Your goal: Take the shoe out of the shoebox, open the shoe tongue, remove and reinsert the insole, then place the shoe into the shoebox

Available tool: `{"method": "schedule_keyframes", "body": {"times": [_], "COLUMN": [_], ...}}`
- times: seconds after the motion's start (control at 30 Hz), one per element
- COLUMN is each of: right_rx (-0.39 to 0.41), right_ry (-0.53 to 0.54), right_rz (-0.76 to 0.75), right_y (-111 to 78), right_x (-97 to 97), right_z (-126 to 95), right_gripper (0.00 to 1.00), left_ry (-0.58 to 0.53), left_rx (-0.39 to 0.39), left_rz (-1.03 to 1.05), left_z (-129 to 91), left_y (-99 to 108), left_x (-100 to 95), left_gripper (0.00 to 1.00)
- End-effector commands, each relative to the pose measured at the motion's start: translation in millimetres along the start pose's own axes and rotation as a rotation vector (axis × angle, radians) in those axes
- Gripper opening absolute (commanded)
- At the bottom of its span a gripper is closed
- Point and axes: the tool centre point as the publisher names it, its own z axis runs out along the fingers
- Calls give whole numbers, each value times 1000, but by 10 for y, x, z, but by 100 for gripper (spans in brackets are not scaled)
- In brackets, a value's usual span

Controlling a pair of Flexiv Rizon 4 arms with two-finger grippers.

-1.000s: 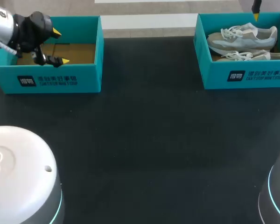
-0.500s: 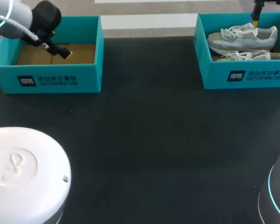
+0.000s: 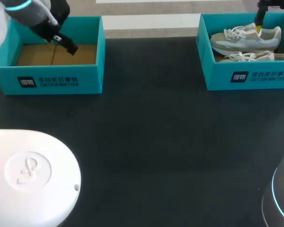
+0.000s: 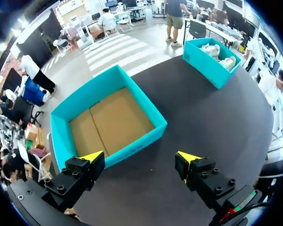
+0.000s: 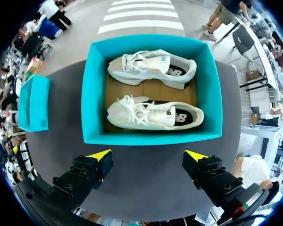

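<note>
My R gripper (image 5: 148, 156) has fingers spread wide, shoebox (image 5: 151, 137) just ahead w/ near shoe (image 5: 153, 114) and far shoe (image 5: 153, 67) lying inside. L gripper (image 4: 140, 156) also spread, other box (image 4: 127, 147) ahead.

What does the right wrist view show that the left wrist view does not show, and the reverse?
Only the right wrist view: the right gripper, open, and the two shoes seen clearly, with their laces, in the full shoebox. Only the left wrist view: the left gripper, open, and the empty shoebox close up, its cardboard floor bare. Both: the two teal shoeboxes on the black table.
</note>
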Motion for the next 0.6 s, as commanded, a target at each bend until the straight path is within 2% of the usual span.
{"method": "schedule_keyframes", "body": {"times": [0.03, 0.23, 0.43, 0.6], "right_rx": [20, -7, -10, -9], "right_ry": [18, 31, 40, 27], "right_rz": [16, 31, 36, 50], "right_y": [-159, -350, -509, -642], "right_x": [65, 168, 264, 260], "right_z": [-69, -173, -221, -202], "right_gripper": [100, 100, 100, 100], "left_ry": [71, 68, 67, 82], "left_rx": [-263, -341, -417, -438], "left_rz": [-126, -248, -310, -368], "left_z": [-94, -137, -54, 34], "left_y": [-33, -33, -9, 51], "left_x": [-136, -229, -280, -348], "left_gripper": [100, 100, 100, 100]}}
